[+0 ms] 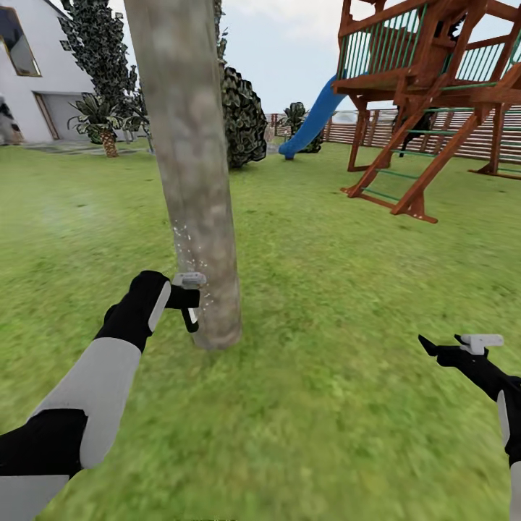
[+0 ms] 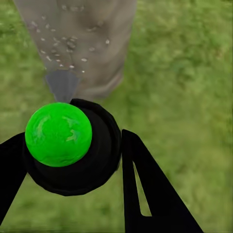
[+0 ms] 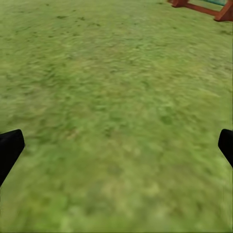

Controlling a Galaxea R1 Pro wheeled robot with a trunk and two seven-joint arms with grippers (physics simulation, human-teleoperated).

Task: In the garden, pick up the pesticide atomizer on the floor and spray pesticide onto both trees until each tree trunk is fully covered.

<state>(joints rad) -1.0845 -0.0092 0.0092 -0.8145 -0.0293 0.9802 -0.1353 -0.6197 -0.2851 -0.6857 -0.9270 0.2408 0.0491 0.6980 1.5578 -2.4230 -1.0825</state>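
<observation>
In the head view, the small dark green-dotted pesticide atomizer [image 1: 189,289] is being gripped by the closed left gripper [image 1: 181,297] just beside the mottled grey-brown tree trunk [image 1: 192,166], where white pesticide specks [image 1: 184,242] are being scattered. The right gripper [image 1: 452,346] is being held spread wide and empty over the green lawn [image 1: 325,289], near right.

In the left wrist view, the atomizer [image 2: 68,145] is being clamped between black fingers [image 2: 145,189], aimed at the trunk [image 2: 82,43].

In the right wrist view, grass [image 3: 116,111] is being framed between two fingertips [image 3: 9,148] far apart.

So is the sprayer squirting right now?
Yes, on. White pesticide specks dot the tree trunk in front of the pesticide atomizer, which the left gripper holds close to the trunk.

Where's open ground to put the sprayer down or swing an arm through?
Open lawn lies between the tree trunk and the right gripper, and on toward the wooden play frame. It is crowded at the trunk's base, where the left gripper holds the atomizer.
</observation>
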